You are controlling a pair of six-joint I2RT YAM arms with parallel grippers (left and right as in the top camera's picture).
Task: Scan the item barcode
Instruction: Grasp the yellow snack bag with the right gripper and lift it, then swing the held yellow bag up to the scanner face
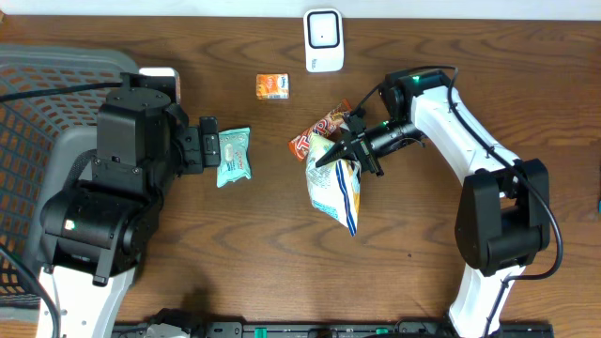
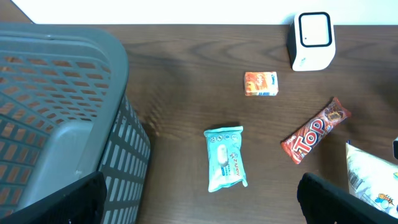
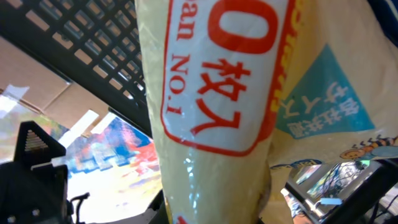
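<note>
Right pincer (image 1: 349, 148) clenched on top edge of pale yellow-and-blue plastic bag of wiper sheets. Bag hangs at centre of brown wooden worktop (image 1: 423, 282), likely raised for turning toward white box scanner (image 1: 322, 39) at 12 o'clock. Left pincer (image 1: 208, 143) released, idle at 9 o'clock.

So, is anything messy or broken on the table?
Nothing is spilled or broken. The only odd thing is the bag of wiper sheets: it hangs crumpled, pinched in the right jaws, instead of lying flat. The red candy bar, wipes pack and orange box all lie flat and apart.
</note>
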